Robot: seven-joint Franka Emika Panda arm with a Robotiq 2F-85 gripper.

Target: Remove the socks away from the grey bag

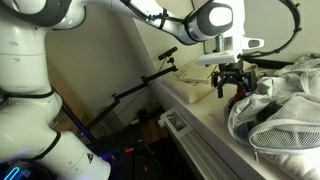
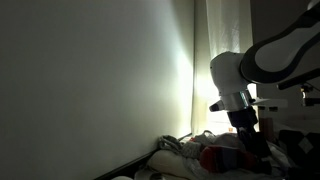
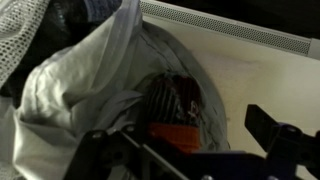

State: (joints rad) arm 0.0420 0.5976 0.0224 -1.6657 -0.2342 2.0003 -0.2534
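Exterior view, from beside the arm (image 1: 40, 90). Gripper (image 1: 230, 92) hangs fingers-down over the near edge of the bag (image 1: 285, 105), jaws parted. Bag lies slumped on a pale ledge (image 1: 195, 108), with its white mesh (image 1: 285, 130) facing the camera. Socks (image 1: 244, 97) show only as a small red patch just under the gripper, against the bag's edge. Contact between fingers and socks: cannot tell.

Exterior view, dim, with a bare wall (image 2: 90, 80) filling most of the frame. Gripper (image 2: 252, 142) is a dark shape pointing down; jaw spacing is not readable here. Socks (image 2: 215, 157) are a red lump low in the frame, just beside the gripper. Pale folds of bag (image 2: 180, 148) lie next to them on the wall side.

Wrist view. Gripper (image 3: 190, 150) is spread wide, with dark fingers (image 3: 278, 135) at either side of the lower frame and nothing pinched. Socks (image 3: 172, 112) sit between them: striped dark brown fabric above, red-orange below, nested in a hollow of the bag (image 3: 80, 90). Grey cloth is bunched around them on three sides. Mesh (image 3: 18, 40) is at the upper corner. Ledge (image 3: 255, 65) is bare beyond the bag.
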